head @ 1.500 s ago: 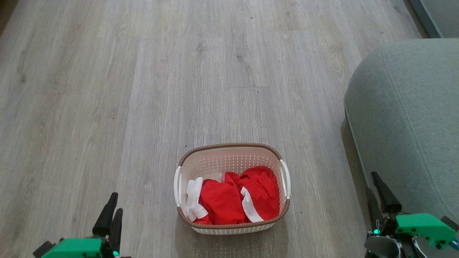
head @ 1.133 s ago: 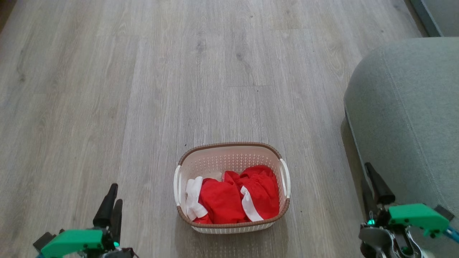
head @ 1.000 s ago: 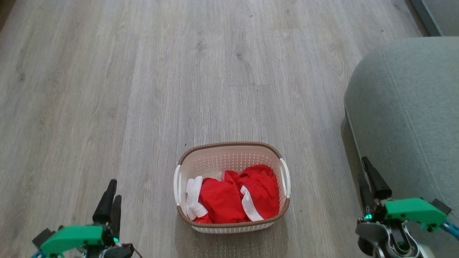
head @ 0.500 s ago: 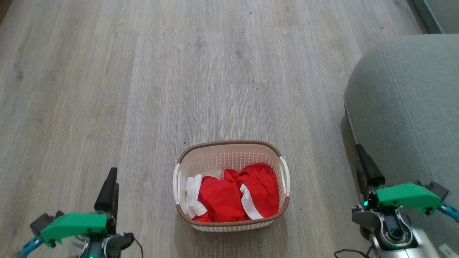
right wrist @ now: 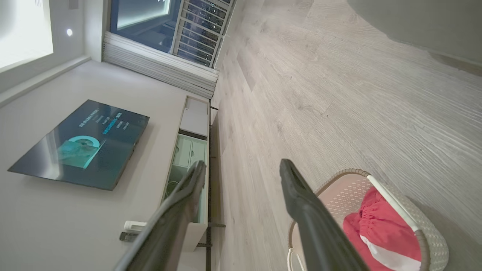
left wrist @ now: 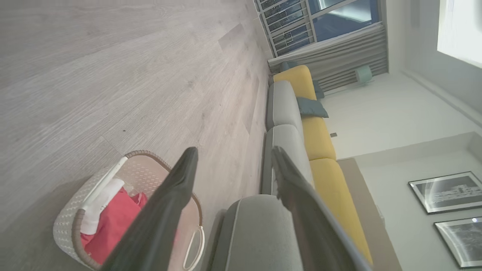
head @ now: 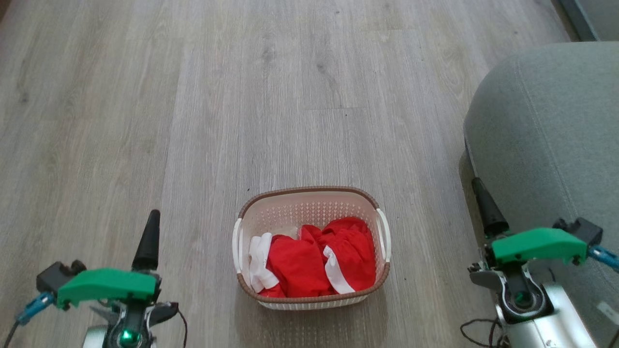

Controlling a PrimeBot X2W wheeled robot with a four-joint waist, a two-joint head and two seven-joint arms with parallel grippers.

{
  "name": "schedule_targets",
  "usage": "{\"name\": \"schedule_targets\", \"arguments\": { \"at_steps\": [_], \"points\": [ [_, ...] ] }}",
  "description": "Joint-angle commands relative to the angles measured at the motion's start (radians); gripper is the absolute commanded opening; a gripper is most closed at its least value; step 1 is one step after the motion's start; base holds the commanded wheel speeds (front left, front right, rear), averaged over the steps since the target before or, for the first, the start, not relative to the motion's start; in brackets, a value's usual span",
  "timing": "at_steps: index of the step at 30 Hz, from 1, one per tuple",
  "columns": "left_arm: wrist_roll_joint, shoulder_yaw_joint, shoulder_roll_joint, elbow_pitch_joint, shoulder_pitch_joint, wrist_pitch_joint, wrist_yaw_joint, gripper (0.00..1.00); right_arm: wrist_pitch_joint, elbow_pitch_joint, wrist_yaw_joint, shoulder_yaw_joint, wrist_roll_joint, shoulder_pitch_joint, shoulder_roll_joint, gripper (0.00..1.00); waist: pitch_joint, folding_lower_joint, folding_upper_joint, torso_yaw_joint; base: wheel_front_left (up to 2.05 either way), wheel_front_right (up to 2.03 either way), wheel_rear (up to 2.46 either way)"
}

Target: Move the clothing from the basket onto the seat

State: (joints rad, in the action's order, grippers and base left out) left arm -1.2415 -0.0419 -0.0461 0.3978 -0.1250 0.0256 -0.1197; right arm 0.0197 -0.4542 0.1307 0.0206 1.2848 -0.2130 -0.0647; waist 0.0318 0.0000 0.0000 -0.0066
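Clothing point(head: 300, 270) in basket point(head: 304, 211), well apart from fingers point(head: 147, 241)

Pale grey wood-look planks cover the floor point(head: 300, 96) and run to a tall window point(left wrist: 331, 15) with a barred grille and pleated grey curtains point(left wrist: 350, 64). Along one white wall point(left wrist: 395, 113) stands a sofa point(left wrist: 286, 109) with yellow back cushions point(left wrist: 320, 139) and a blue-grey pillow point(left wrist: 310, 107), and two framed pictures point(left wrist: 448, 192) hang on that wall. On the opposite wall a lit television point(right wrist: 81, 143) hangs above a long, low white cabinet point(right wrist: 190, 150).
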Motion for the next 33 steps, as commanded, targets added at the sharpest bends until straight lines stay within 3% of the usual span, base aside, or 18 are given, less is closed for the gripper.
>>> {"name": "schedule_targets", "arguments": {
  "at_steps": [1,17,33],
  "points": [
    [0.048,-0.016,-0.02,-0.035,-0.062,0.013,-0.004,1.0,0.017,0.028,0.0,0.019,-0.036,-0.07,-0.016,1.0,0.0,0.0,0.0,0.0,0.0,0.0,0.0],
    [0.422,-0.013,-0.025,-0.043,-0.097,0.059,-0.003,1.0,0.064,-0.024,0.0,0.082,-0.316,-0.139,-0.023,1.0,0.005,0.0,0.0,-0.003,0.0,0.0,0.0],
    [0.675,0.022,-0.046,-0.022,-0.142,0.103,0.049,1.0,0.108,-0.104,0.0,0.136,-0.537,-0.22,-0.027,1.0,0.017,0.0,0.0,-0.006,0.0,0.0,0.0]
  ]
}}
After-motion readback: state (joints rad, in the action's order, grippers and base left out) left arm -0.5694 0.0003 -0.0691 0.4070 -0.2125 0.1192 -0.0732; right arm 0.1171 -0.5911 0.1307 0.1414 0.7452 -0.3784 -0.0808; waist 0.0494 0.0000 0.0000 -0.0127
